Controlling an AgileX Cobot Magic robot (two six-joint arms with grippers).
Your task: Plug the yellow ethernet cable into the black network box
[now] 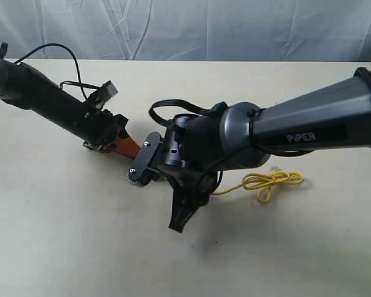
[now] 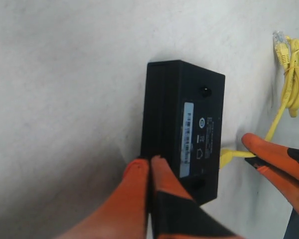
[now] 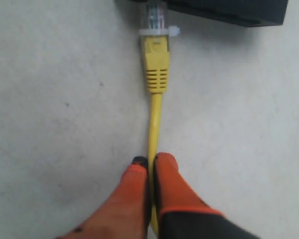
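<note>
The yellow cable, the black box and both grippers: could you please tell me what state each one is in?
yellow ethernet cable: one plug at the box's port, clear tip showing, full seating unclear; the rest loosely bundled on the table.
black network box: lying flat, label side up.
left gripper: shut, tips at the box's edge.
right gripper: shut on the yellow ethernet cable, behind the plug's boot.
</note>
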